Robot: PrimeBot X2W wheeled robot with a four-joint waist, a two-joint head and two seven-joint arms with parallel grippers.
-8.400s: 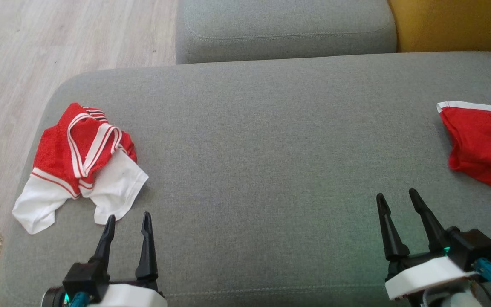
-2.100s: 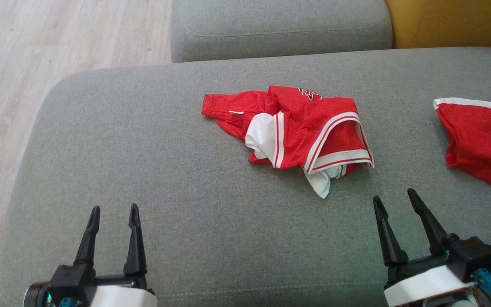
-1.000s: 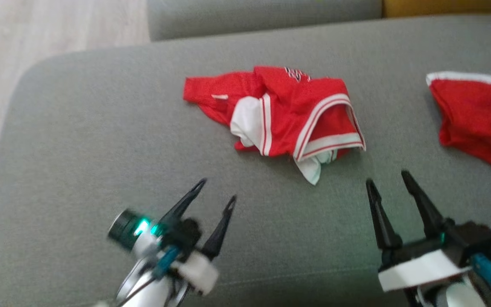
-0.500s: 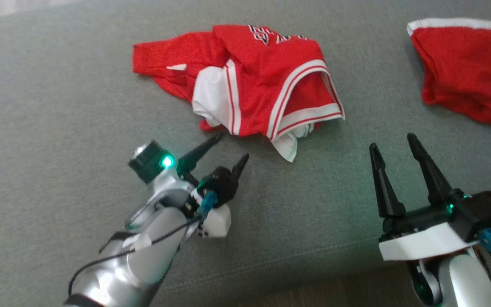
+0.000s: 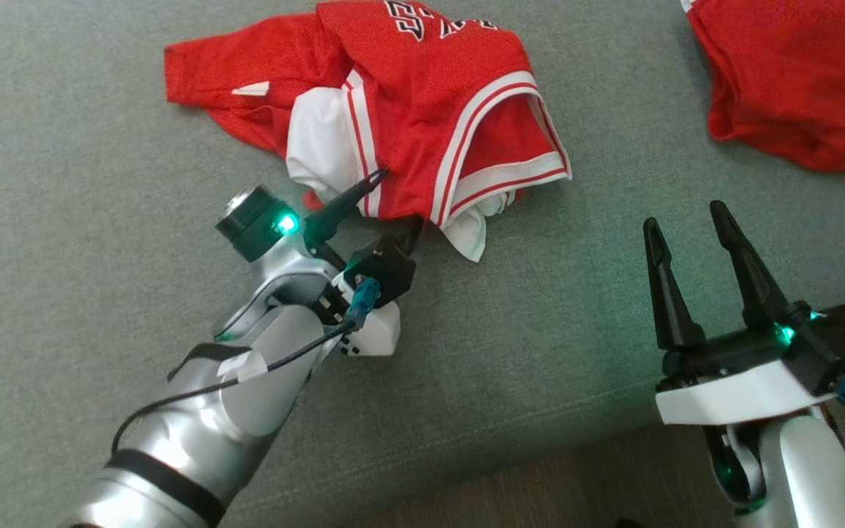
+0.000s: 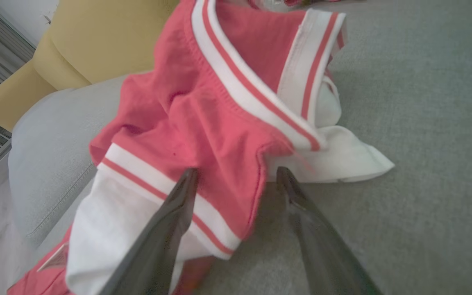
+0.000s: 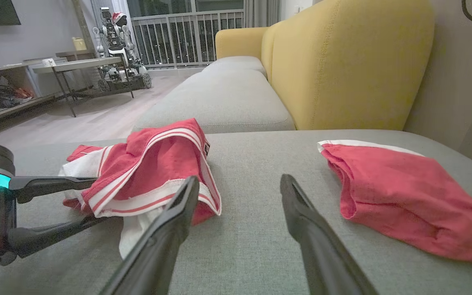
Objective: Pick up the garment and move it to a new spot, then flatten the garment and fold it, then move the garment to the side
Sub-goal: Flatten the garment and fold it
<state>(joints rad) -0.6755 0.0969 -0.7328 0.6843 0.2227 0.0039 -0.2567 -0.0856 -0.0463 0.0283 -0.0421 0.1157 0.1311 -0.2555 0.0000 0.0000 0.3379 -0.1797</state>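
Moved: left tool (image 5: 397, 198), from lower left to frame centre, now at the garment (image 5: 430, 95). Garment: red-and-white jersey, crumpled, upper centre, on grey sofa cushion (image 5: 85, 183). Left tool spread, fingers straddling the lower hem, nothing pinched. right tool (image 5: 682, 214): spread, lower right, clear of cloth. Second red cloth (image 5: 782, 81): upper right.

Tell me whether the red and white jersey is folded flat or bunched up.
Bunched up. The jersey lies in a crumpled heap on the cushion, its striped edges and white parts overlapping unevenly.
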